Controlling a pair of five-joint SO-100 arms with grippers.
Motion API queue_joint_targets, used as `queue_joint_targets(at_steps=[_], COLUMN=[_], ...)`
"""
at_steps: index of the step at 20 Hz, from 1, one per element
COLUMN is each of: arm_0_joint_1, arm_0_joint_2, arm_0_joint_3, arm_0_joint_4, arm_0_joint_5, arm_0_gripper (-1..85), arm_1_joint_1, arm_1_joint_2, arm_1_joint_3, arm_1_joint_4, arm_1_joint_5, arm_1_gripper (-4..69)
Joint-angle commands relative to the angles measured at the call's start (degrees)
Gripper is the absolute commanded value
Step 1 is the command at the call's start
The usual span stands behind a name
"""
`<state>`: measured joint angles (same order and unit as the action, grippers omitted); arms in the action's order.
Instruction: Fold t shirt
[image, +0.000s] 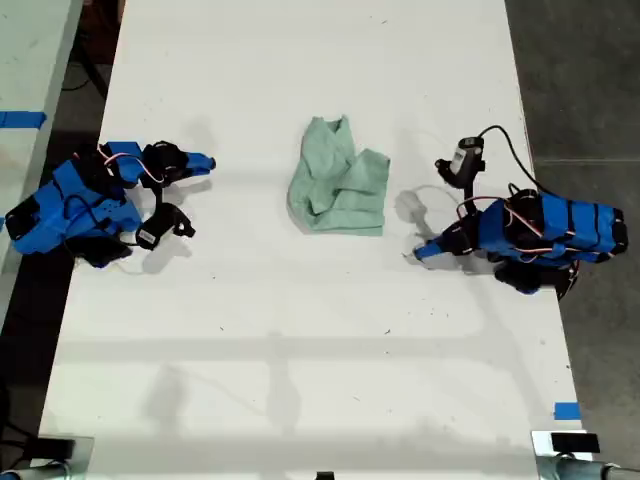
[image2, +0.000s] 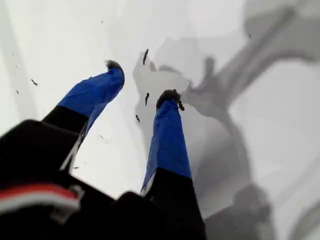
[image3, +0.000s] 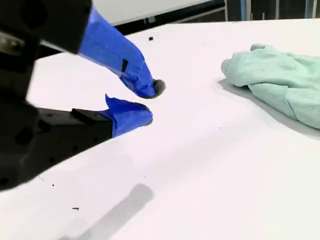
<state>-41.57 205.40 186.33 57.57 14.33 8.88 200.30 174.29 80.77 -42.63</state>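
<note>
**Inspector:** Exterior view first. Where is the garment?

**Operator:** The t shirt (image: 338, 180) lies on the white table (image: 300, 380), bunched in layers with a flap turned over. An arm sits well apart from it on each side; neither touches it.

**Inspector:** First wrist view?

**Operator:** My first gripper (image2: 141, 80) is spread, with only bare table between its blue fingertips (image2: 170, 97). The t shirt is not in that picture.

**Inspector:** Second wrist view?

**Operator:** My second gripper (image3: 150, 102) stands slightly parted, pinching nothing. The t shirt (image3: 280, 80) lies near, beyond its tips, apart from them.

**Inspector:** Progress?

**Operator:** I judge it partly folded but loose and uneven, either roughly finished or needing squaring.
</note>
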Motion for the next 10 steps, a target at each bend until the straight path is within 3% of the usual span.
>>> queue_joint_targets(at_steps=[1, 10], arm_0_joint_1=[-0.26, 0.18], arm_0_joint_2=[0.18, 0.18], arm_0_joint_3=[2.29, 2.29], arm_0_joint_4=[0.00, 0.00], arm_0_joint_5=[0.44, 0.44], arm_0_gripper=[4.3, 4.3], arm_1_joint_1=[0.97, 0.97], arm_1_joint_2=[0.35, 0.35], arm_1_joint_3=[2.81, 2.81], arm_1_joint_4=[-1.93, -1.93], arm_1_joint_5=[-4.83, -4.83], arm_1_gripper=[13.0, 9.7])
